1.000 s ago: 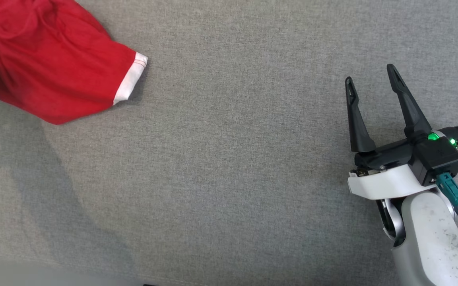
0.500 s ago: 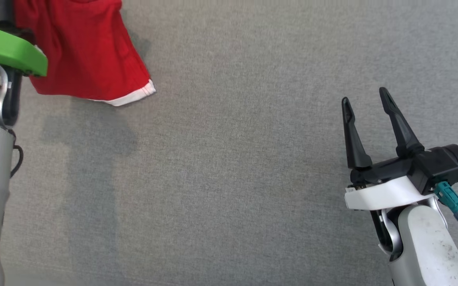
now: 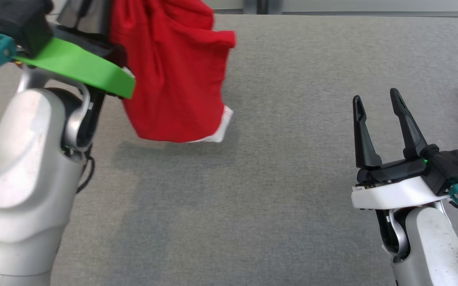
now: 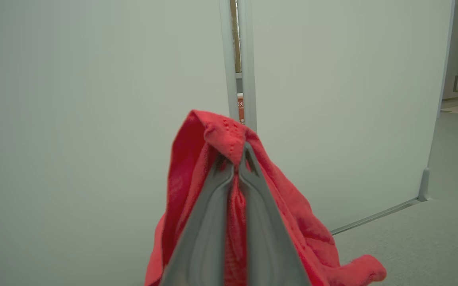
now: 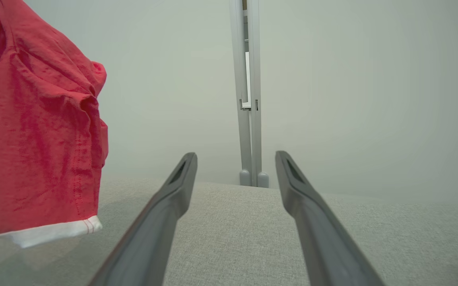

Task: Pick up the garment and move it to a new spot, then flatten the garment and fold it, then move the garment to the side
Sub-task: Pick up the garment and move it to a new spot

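Garment [image 3: 173, 75] hangs bunched from left jaws, which are shut on a fold of its red cloth; hem hangs just above tabletop [image 3: 276, 190], judged ready for carrying to a new spot; right jaws stand wide open, empty, well apart.

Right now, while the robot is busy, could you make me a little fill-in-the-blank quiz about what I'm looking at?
1. The garment hanging over the grey table is ____ with a white hem.
2. The left gripper is ____ on the garment.
3. The right gripper stands ____ and holds nothing.
Missing words: red; shut; open.
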